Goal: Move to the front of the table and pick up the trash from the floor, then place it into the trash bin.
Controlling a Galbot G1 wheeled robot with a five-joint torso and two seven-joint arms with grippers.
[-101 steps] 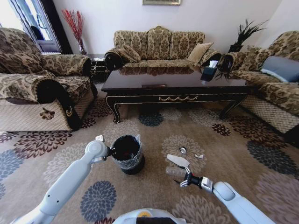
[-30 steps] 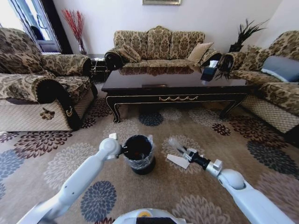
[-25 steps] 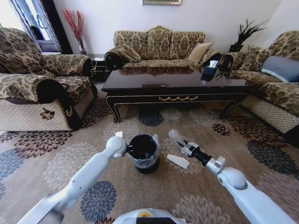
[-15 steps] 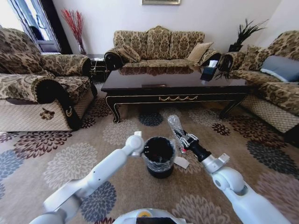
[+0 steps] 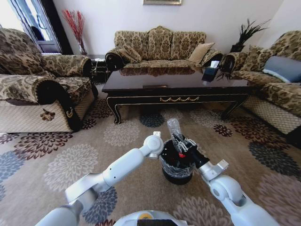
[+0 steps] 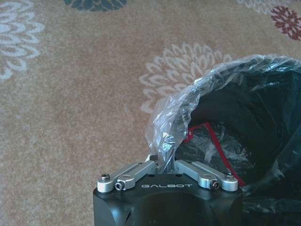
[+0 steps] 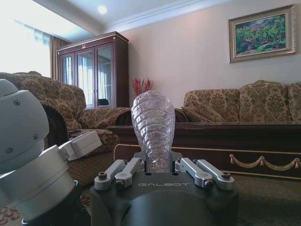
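The trash bin (image 5: 176, 170), black with a crinkled clear liner, stands on the flowered floor (image 5: 70, 160) in front of the dark table (image 5: 141, 81). My left gripper (image 5: 161, 149) is shut on the bin's rim. In the left wrist view its fingers (image 6: 136, 172) pinch the liner at the trash bin's (image 6: 207, 89) edge. My right gripper (image 5: 181, 145) is shut on the trash, a clear plastic bottle (image 5: 174, 128) with a red cap, held base-up just over the bin's mouth. From the right wrist, the bottle (image 7: 153, 125) rises between the fingers of the right gripper (image 7: 160, 168).
Patterned sofas stand at the left (image 5: 37, 94), behind the table (image 5: 160, 47) and at the right (image 5: 277, 89). A small dark box (image 5: 210, 73) sits on the table's right end. Open carpet lies left of the bin.
My left gripper has dragged the bin rightward toward the middle. My right gripper has lifted the bottle off the carpet and holds it over the bin.
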